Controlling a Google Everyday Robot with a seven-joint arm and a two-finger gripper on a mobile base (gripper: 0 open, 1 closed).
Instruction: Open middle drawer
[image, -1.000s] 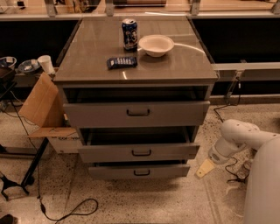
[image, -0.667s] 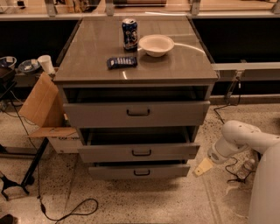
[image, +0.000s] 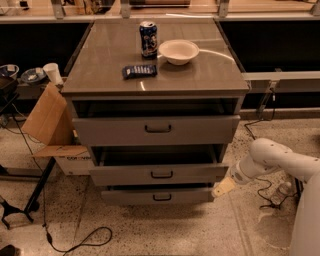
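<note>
The grey cabinet has three drawers, all pulled out a little. The middle drawer (image: 159, 173) has a low flat front with a small dark bar handle (image: 161, 174) at centre, and the dark gap above it shows its tray. My gripper (image: 222, 188) is at the end of the white arm, low on the right. It hangs just past the right end of the middle drawer's front, near the bottom drawer (image: 157, 196). It is well to the right of the handle.
On the cabinet top (image: 200, 75) stand a blue can (image: 148, 39), a white bowl (image: 178, 51) and a dark snack packet (image: 139, 71). A cardboard box (image: 50, 125) leans at the cabinet's left. Cables (image: 75, 235) lie on the speckled floor. The top drawer (image: 156, 129) juts out furthest.
</note>
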